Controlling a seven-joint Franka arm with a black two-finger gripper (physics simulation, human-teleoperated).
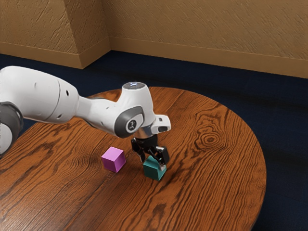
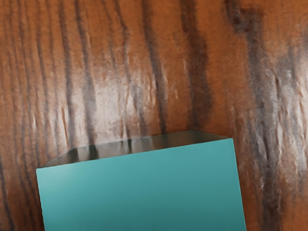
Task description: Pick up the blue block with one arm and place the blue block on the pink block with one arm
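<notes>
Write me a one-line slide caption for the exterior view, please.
Simulated white Franka arm with black jaws open over a teal-blue cube on a round wooden table, a pink cube sitting apart beside it.

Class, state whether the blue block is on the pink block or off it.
Off. The blue block is down by the table, beside the pink block and apart from it, under the gripper.

One blue block (image 1: 154, 169), one pink block (image 1: 113, 159), one wooden table (image 1: 216, 159).
</notes>
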